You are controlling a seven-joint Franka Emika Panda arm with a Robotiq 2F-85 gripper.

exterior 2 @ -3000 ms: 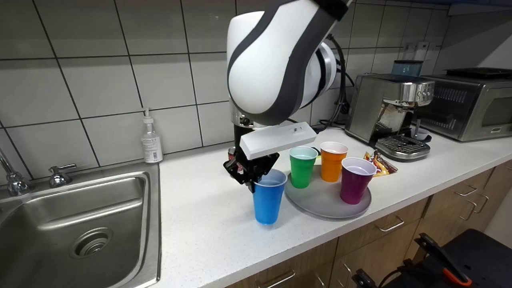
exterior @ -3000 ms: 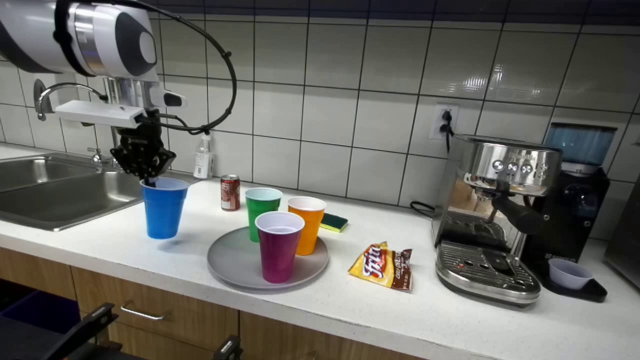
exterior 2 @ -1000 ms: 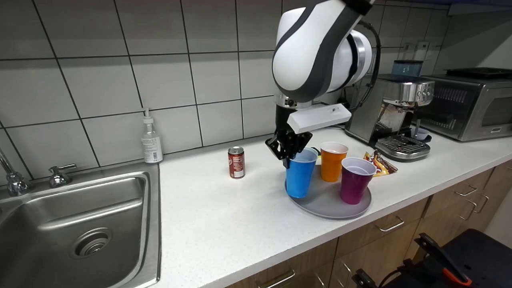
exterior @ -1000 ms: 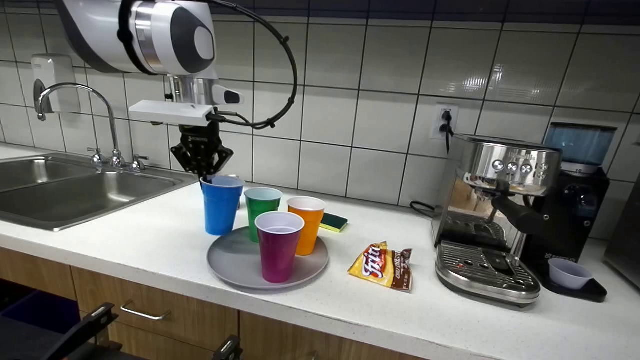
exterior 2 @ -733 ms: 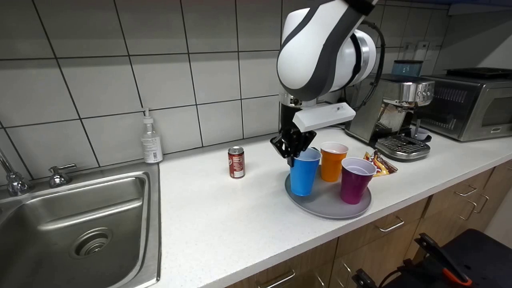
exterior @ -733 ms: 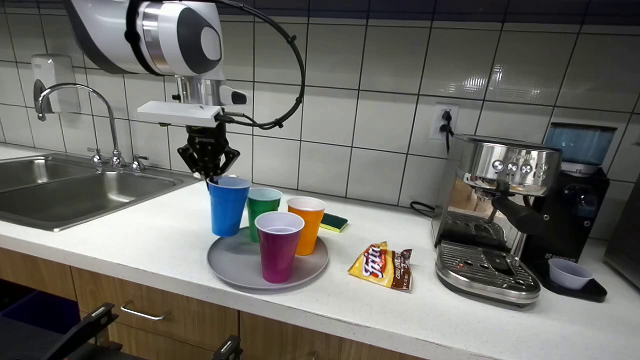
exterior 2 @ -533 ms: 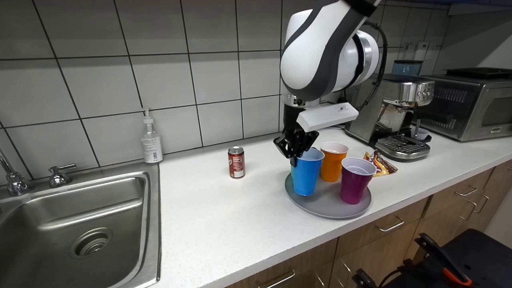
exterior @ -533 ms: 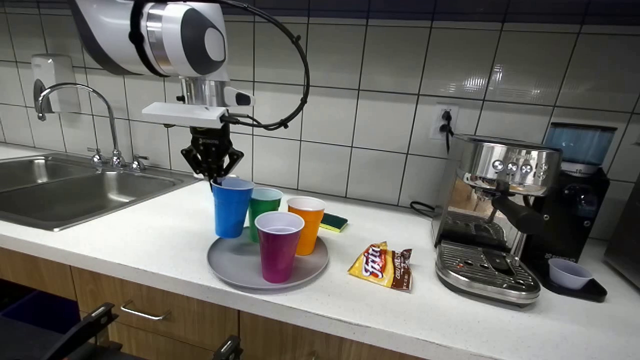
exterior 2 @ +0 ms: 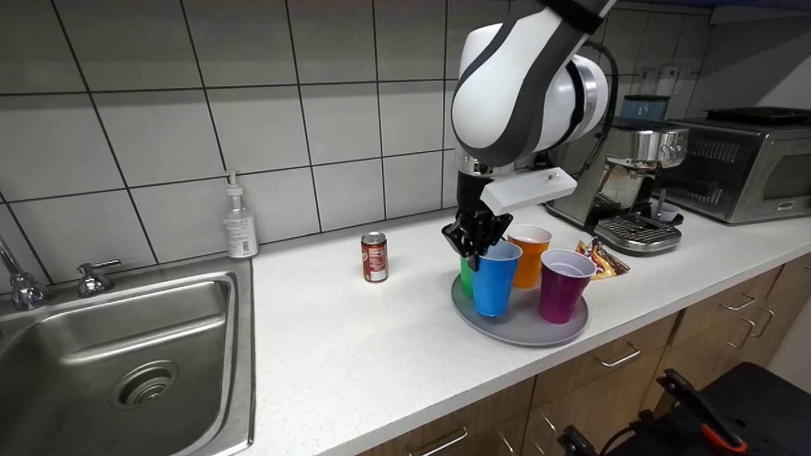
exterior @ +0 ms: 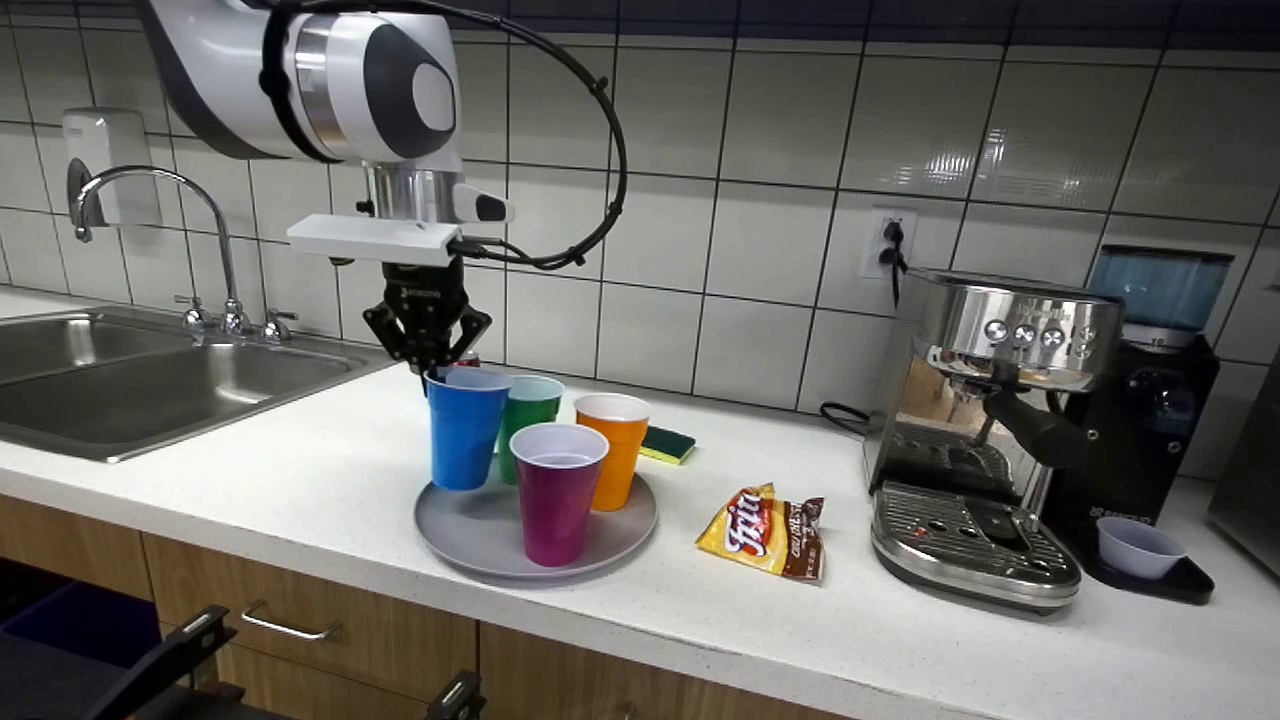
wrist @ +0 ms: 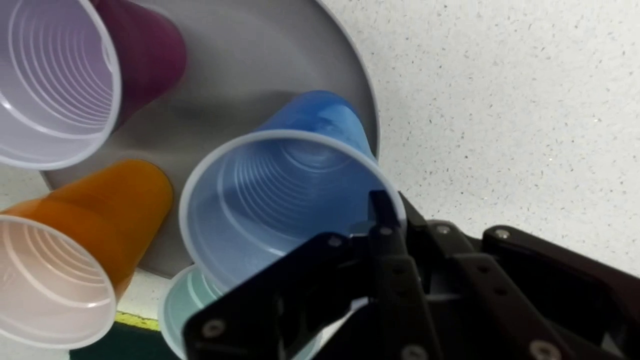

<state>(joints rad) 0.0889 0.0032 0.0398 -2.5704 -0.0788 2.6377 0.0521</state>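
Gripper (wrist: 396, 202) pinches blue cup (exterior: 466, 435) by rim, just within edge of plate (exterior: 468, 532). Best settled flat, clear of green cup (exterior: 530, 415), before loosening.

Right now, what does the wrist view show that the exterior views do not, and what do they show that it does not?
Only the wrist view shows the inner bottom of the blue cup.

Only the exterior views show the coffee machine, the snack bag, the red can and the sink.

Both share the jaws closed on the blue cup's rim, plus the green cup, the orange cup, the purple cup and the gray plate. In the wrist view, the last three are partly cut off.
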